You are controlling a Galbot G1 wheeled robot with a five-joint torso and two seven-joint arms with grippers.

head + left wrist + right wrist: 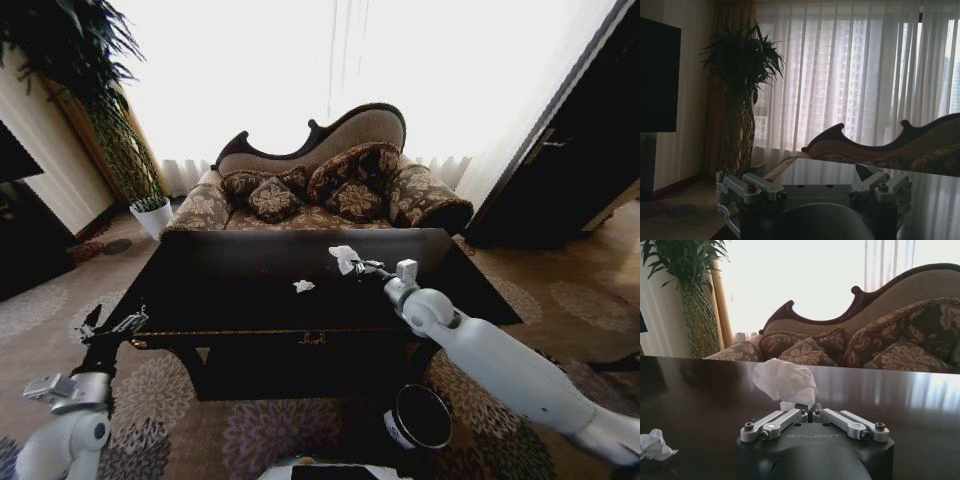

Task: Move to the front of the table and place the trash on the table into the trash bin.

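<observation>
Where the right tool pinches, paper wad sits.

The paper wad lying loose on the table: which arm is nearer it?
Right. The right gripper, shut on another wad, is just beside the loose wad; the left gripper hangs off the table's corner.

Head camera looks down over the table; both wrist cameras skim it, sofa-ward.

Glossy black table; white paper wads; brown floral-patterned sofa
</observation>
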